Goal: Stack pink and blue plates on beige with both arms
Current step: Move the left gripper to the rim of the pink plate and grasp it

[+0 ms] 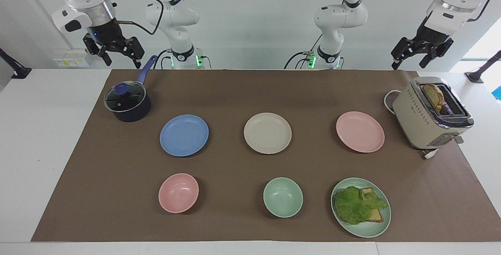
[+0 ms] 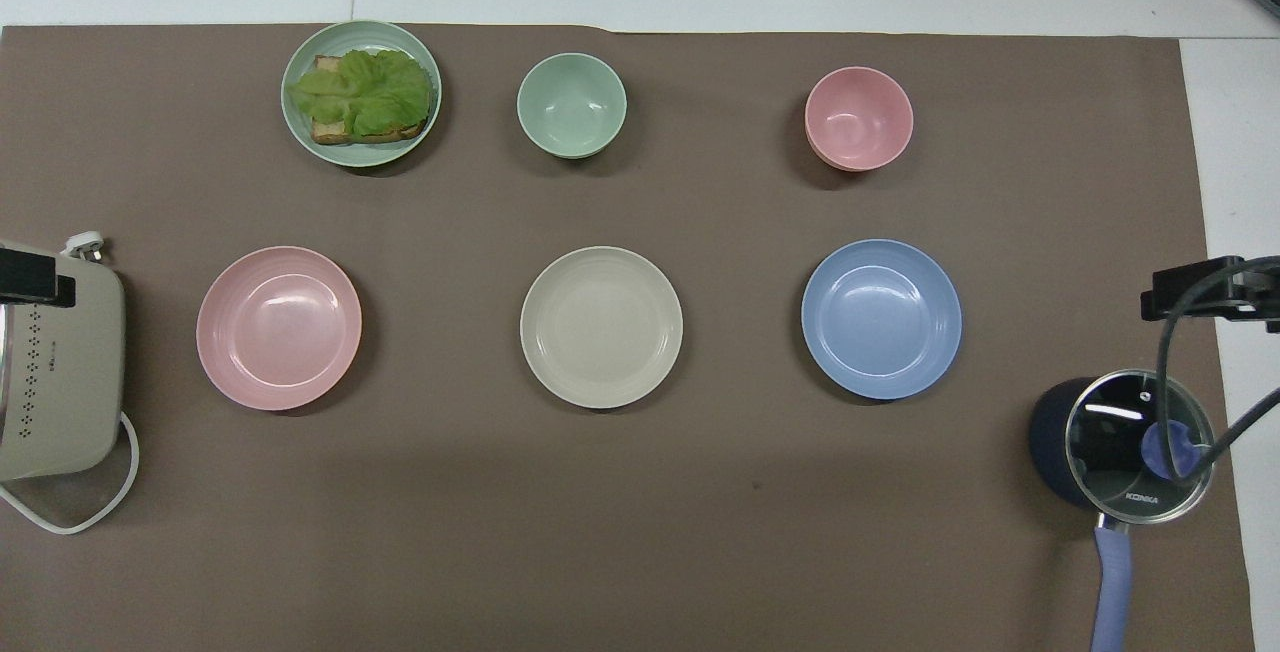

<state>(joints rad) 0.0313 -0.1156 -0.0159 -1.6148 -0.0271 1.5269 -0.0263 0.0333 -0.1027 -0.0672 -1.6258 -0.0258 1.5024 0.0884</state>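
Both grippers, left [image 1: 422, 53] at upper right, right [image 1: 113, 51] at upper left, hang open and empty; thin pink plate [image 1: 360, 131] or blue plate [image 1: 184, 135] could slip, missing the beige plate [image 1: 267, 133].

Pink plate [image 1: 360, 131], blue plate [image 1: 184, 135], beige plate [image 1: 267, 133], brown mat [image 1: 235, 90].

Both views are bright and evenly lit from above, with diffuse white light. Shadows are soft and short: a dark crescent hugs each plate, such as the blue plate [image 1: 184, 135] and pink plate [image 1: 360, 131]. Glare streaks the pot's glass lid [image 2: 1138, 447], and faint sheen marks the beige plate [image 2: 601, 327]. Daylight blows out a window [image 1: 483, 49] in the facing view. Focus is sharp throughout; table edges bow slightly.
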